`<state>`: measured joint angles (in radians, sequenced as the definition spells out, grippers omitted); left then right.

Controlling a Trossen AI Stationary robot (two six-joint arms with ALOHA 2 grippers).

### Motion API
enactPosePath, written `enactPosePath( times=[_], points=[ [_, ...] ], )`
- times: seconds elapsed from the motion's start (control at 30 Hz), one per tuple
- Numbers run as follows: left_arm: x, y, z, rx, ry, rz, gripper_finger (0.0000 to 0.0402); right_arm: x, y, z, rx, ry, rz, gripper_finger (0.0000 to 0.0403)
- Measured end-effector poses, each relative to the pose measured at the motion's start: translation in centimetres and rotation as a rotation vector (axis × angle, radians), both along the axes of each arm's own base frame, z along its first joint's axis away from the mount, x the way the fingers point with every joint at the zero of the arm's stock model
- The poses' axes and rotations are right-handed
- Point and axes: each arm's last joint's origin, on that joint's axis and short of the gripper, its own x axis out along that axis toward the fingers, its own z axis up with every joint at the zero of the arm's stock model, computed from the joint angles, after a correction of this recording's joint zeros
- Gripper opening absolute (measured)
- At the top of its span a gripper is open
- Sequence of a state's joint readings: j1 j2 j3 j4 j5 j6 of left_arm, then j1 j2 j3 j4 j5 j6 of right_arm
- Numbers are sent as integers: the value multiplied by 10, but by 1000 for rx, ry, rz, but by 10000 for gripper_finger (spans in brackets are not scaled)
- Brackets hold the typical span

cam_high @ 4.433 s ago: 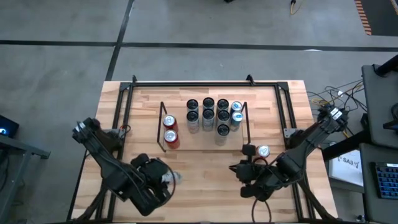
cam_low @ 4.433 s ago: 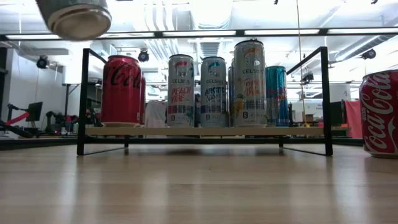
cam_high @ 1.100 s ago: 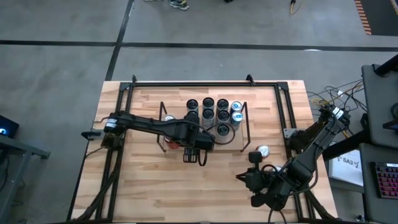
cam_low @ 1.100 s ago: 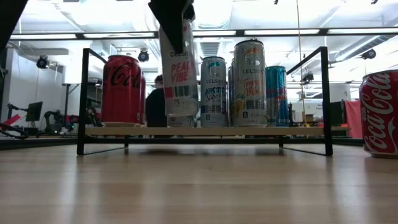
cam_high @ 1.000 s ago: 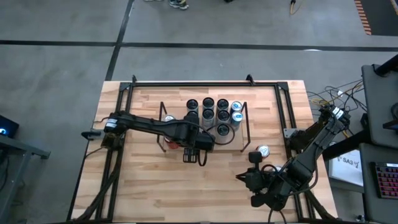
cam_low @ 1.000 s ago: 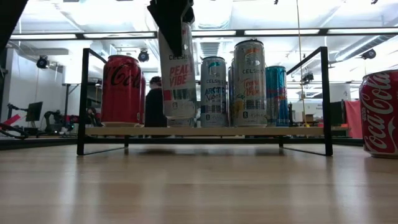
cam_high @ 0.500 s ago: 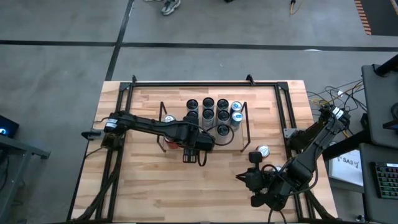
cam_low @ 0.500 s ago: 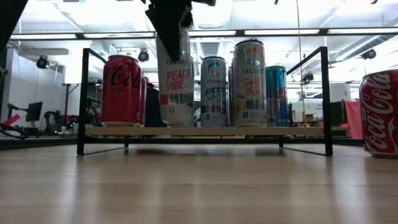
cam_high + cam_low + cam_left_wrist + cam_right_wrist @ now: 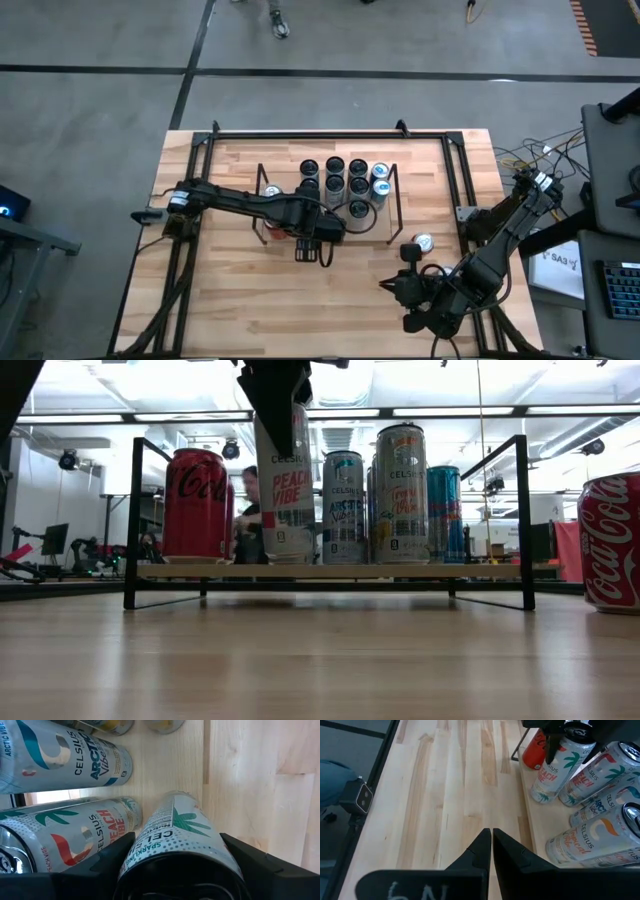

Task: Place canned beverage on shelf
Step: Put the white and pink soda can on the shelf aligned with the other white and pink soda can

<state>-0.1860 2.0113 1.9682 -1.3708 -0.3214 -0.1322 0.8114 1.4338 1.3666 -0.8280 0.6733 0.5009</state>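
A slim white Celsius Peach Vibe can [image 9: 285, 490] stands in the front row of the shelf [image 9: 400, 571], a low wire rack with a light wood base. My left gripper [image 9: 280, 390] is over it, shut on its upper part; in the high view the gripper [image 9: 312, 228] hides the can. To its left on the shelf stands a red Coca-Cola can [image 9: 195, 505]. Behind and to the right are several slim cans [image 9: 345, 180]. My right gripper [image 9: 491, 832] hangs shut over the table's near right part, holding nothing. My left gripper pinches the Celsius can between its two fingers, one on each side of the upper wall [image 9: 150, 845] near the top. The fingers come steeply from above. The can's bottom [image 9: 285, 557] is at the shelf's wood base, near its front edge, and the can stands almost upright.
A red Coca-Cola can [image 9: 423, 243] stands on the table right of the shelf, close to my right arm. A black tubular frame [image 9: 300, 133] runs along the table's far and side edges. Bare wood lies in front of the shelf.
The Celsius can in my left gripper has come down a little, from hanging tilted just above the shelf to its bottom at the wood base. It now stands straighter. My right arm has kept still.
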Motion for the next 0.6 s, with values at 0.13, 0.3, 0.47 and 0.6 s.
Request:
enactPosePath(
  times=[0.13, 0.3, 0.47, 0.6],
  points=[
    [0, 0, 0, -1, -3, 0, 249, 0, 0, 0, 3, -1, -2, 9],
    [1, 0, 0, -2, -11, 1, 249, 0, 0, 0, 3, -1, -2, 9],
    [1, 0, 0, -2, -14, 1, 249, 0, 0, 0, 3, -1, -3, 9],
    [1, 0, 0, -2, -14, 2, 249, 0, 0, 0, 3, -1, -3, 9]
  ],
)
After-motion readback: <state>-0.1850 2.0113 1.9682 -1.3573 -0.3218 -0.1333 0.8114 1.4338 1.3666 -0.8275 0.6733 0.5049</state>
